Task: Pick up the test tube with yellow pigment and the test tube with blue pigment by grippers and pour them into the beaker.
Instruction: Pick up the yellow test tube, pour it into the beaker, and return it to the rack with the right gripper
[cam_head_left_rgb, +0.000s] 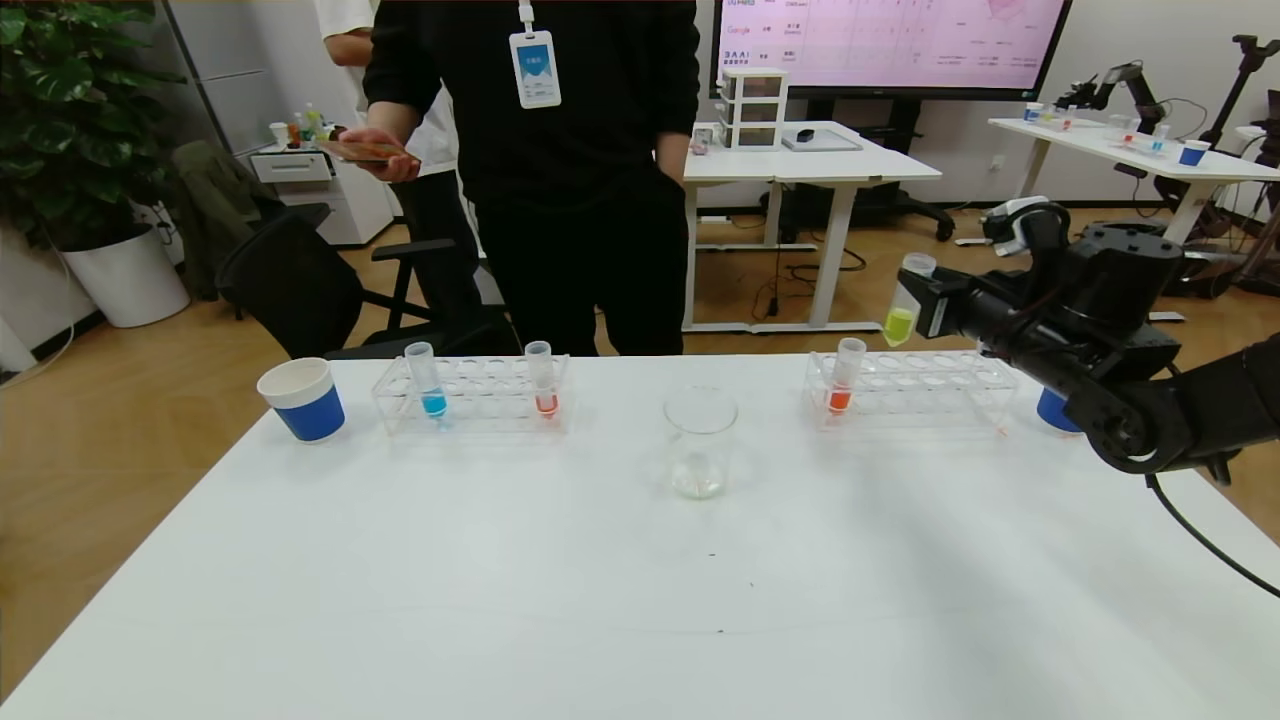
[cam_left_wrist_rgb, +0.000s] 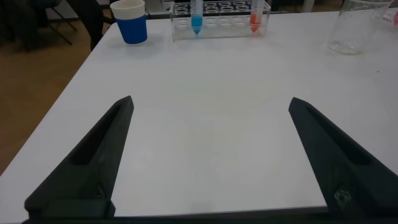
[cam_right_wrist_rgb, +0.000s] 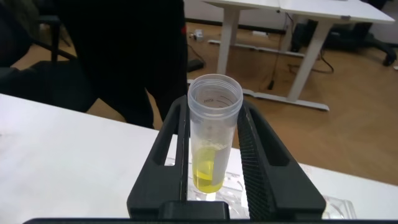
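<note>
Right pincer clamps yellow tube mid-body, upright above right rack. Light, slick plastic, uncapped: likely spills if tilted early. Left pincer open over desk. Blue tube racked; beaker mid-desk.

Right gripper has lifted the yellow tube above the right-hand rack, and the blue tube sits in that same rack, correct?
Not quite. The head view shows the blue tube in the left rack; the right gripper does hold the yellow tube above the right rack.

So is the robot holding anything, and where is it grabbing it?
Yes. The right hand pinches the test tube with yellow pigment by its sides, around the middle, above the rack. The left hand is open and holds nothing.
</note>
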